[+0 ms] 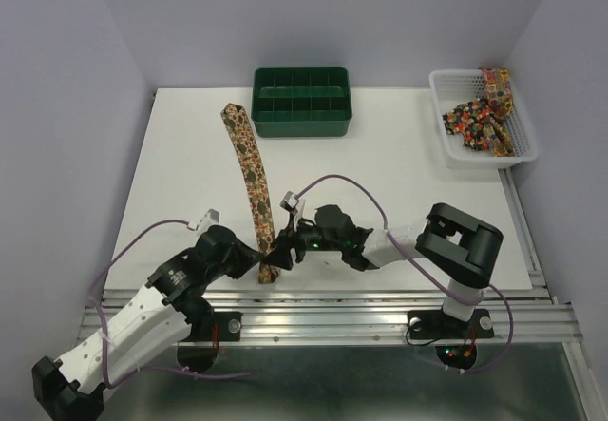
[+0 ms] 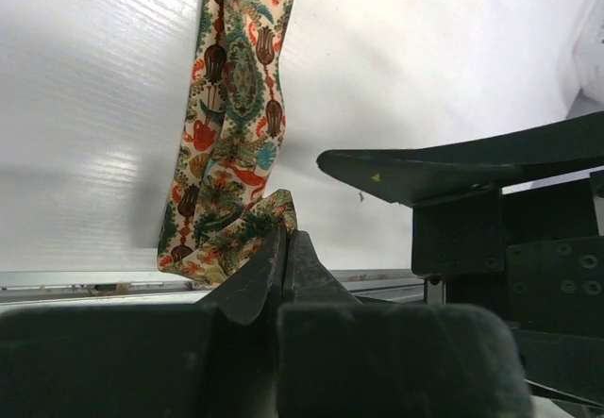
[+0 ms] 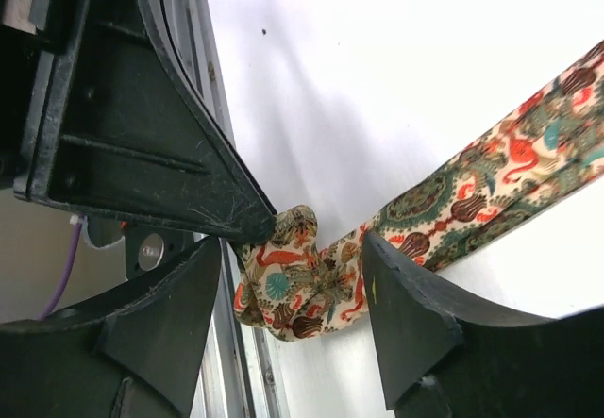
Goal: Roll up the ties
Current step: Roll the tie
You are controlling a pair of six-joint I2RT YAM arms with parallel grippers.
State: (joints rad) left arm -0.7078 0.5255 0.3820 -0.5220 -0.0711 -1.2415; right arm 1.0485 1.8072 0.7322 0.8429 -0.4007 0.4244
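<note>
top external view: one printed tie (image 1: 249,169) lies flat on the white table (image 1: 399,212). it runs from just left of the green tray (image 1: 302,128) at the back edge down to the near edge, where its end is bunched up. the left gripper (image 1: 266,255) and right gripper (image 1: 290,236) meet at that bunched end. other ties (image 1: 480,122) lie heaped in the white basket (image 1: 475,162) at the back right corner. left wrist view: the left gripper's jaws are pressed together, pinching a fold of the tie's near end by the table's near edge. the rest of the tie stretches away flat. right wrist view: the right gripper's jaws stand apart on either side of the small folded lump of fabric, gripping nothing, with one finger (image 3: 415,324) right beside it.
</note>
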